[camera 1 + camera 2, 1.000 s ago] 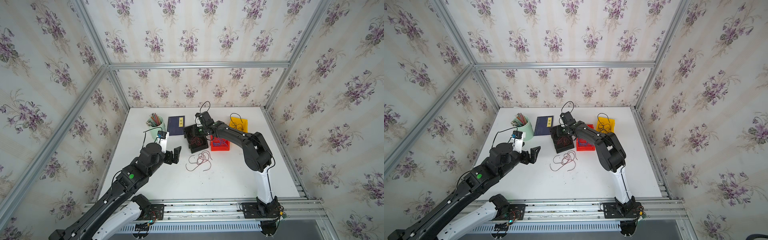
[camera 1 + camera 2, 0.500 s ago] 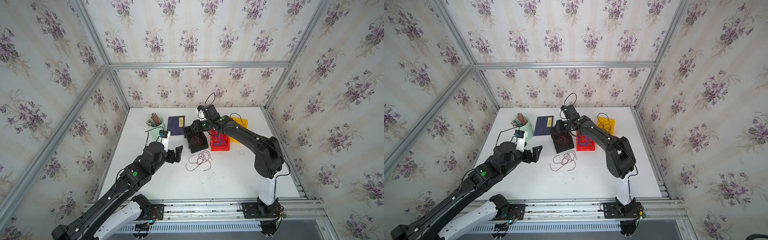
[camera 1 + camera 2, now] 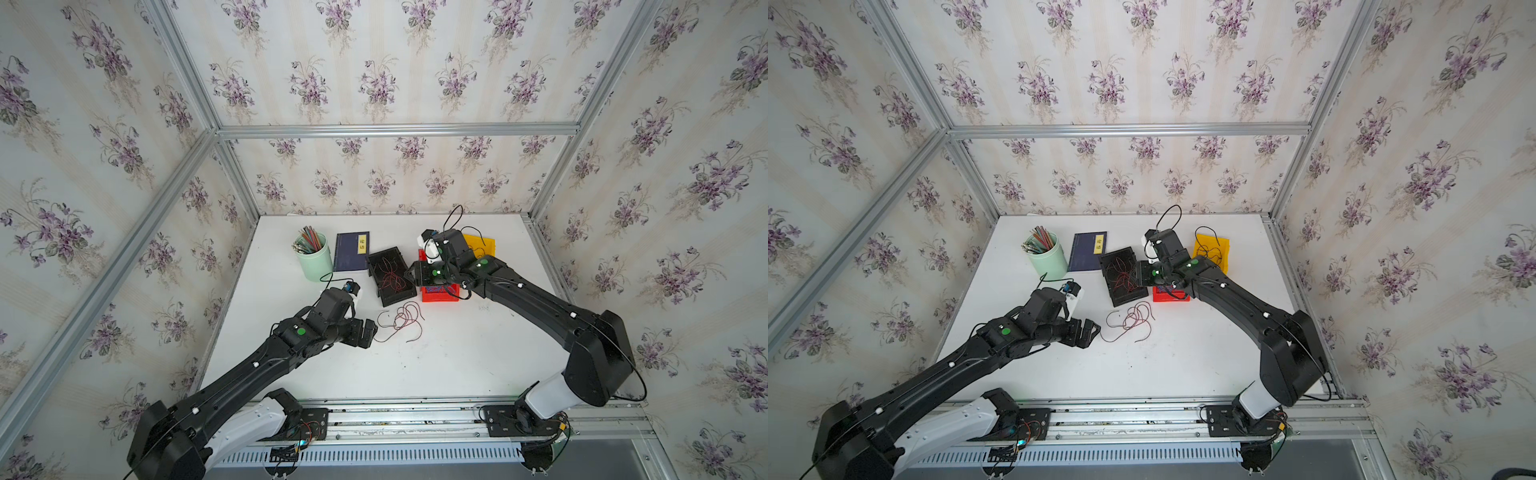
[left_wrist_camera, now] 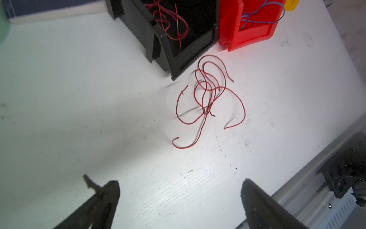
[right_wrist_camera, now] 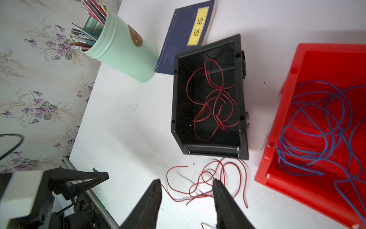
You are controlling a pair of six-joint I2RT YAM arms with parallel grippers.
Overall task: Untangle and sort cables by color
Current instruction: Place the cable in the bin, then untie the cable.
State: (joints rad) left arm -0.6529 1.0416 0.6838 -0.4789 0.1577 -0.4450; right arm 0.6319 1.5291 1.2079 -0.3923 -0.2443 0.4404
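I see my left tool (image 4: pixel 180 181) spread wide and empty, near the tangled red cables (image 4: pixel 208 99) on the surface (image 4: pixel 79 99). My right tool (image 5: pixel 186 180) hangs partly open, gripping nothing, beside the black bin (image 5: pixel 173 99) holding other red strands (image 5: pixel 213 99).

Far left on the white worktop (image 3: pixel 457 365) stands a mint-green cup (image 3: pixel 314 261), upright and packed with coloured pencils (image 3: pixel 307 242). Just right of it a dark blue book (image 3: pixel 351 251) lies flat, its yellow label with dark characters facing up. Floral wallpaper (image 3: pixel 374 83) all around, aluminium framing (image 3: pixel 395 129) along the edges.
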